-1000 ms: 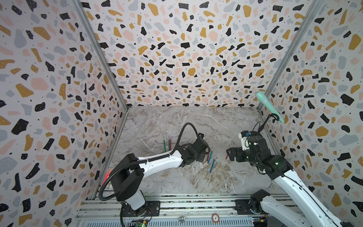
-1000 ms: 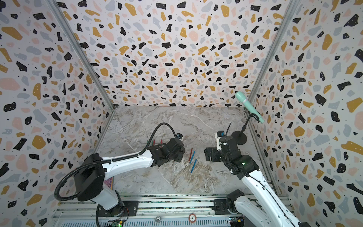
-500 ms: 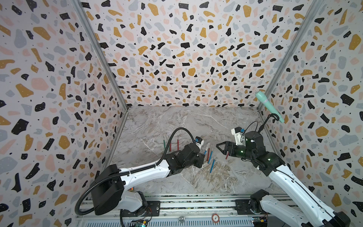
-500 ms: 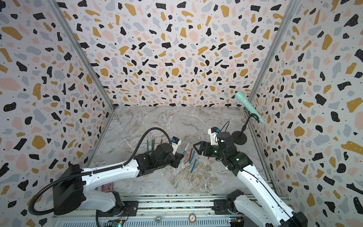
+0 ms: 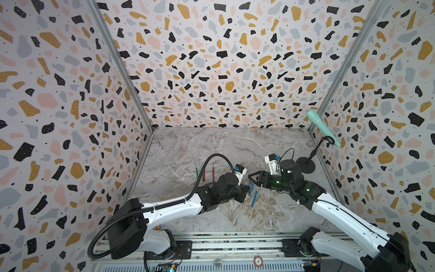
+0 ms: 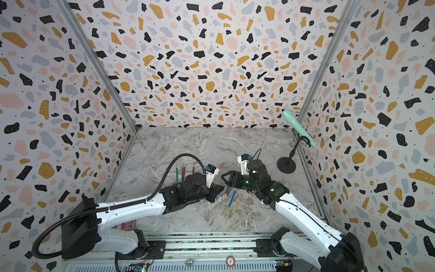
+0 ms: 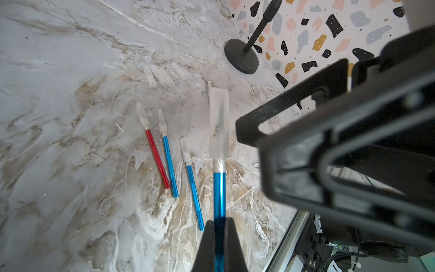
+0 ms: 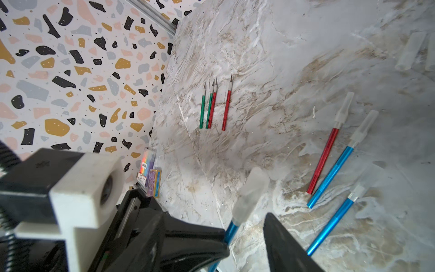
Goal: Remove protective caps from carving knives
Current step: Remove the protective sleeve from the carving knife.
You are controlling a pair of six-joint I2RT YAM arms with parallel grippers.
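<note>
A blue carving knife (image 7: 219, 188) is clamped in the closed left hand (image 7: 219, 222) near the centre of the bench (image 5: 188, 146). Its translucent cap (image 8: 250, 195) is being approached by the right hand (image 8: 246, 226), jaws apart. Four uncapped knives (image 8: 226, 110) are laid toward 9 o'clock.

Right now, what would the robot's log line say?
left gripper: shut on blue knife | right gripper: open near cap | cap: on | waiting: three capped knives | done: four bare knives

Left gripper (image 7: 219, 222) tight — right (image 8: 246, 227) seemingly agape
</note>
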